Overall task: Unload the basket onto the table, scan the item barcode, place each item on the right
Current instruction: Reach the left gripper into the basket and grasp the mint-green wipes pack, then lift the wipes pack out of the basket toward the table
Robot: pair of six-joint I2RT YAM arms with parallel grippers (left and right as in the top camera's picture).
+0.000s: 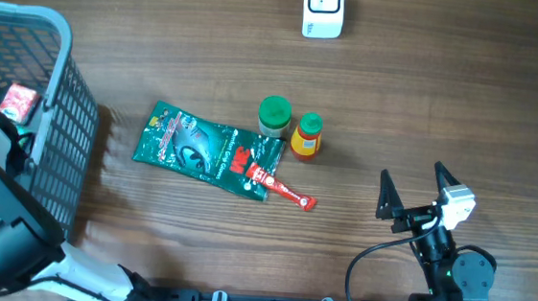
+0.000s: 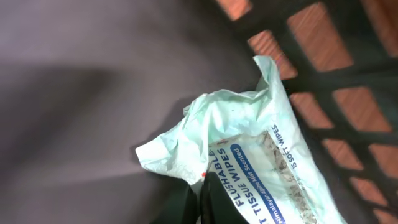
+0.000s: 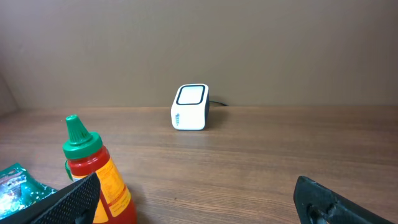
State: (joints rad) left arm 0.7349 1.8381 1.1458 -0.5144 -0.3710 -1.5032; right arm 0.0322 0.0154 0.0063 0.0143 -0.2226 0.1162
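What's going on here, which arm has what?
The left arm is down in the basket, its jaws shut on a pack of flushable wipes. The right arm hangs over the right side of the table, jaws open and empty. The scanner stands at the far edge. A green packet, red sachet, green-lidded jar and sauce bottle sit mid-table. Nothing is at the scanner yet.

I saw the table (image 1: 446,107) as matt wood-grain | basket (image 1: 62,96) was grey plastic lattice | wipes pack (image 2: 249,137) showed crinkled, faintly glossy film | scanner (image 1: 322,9) was smooth white plastic | green pouch (image 1: 192,144) gleamed like foil
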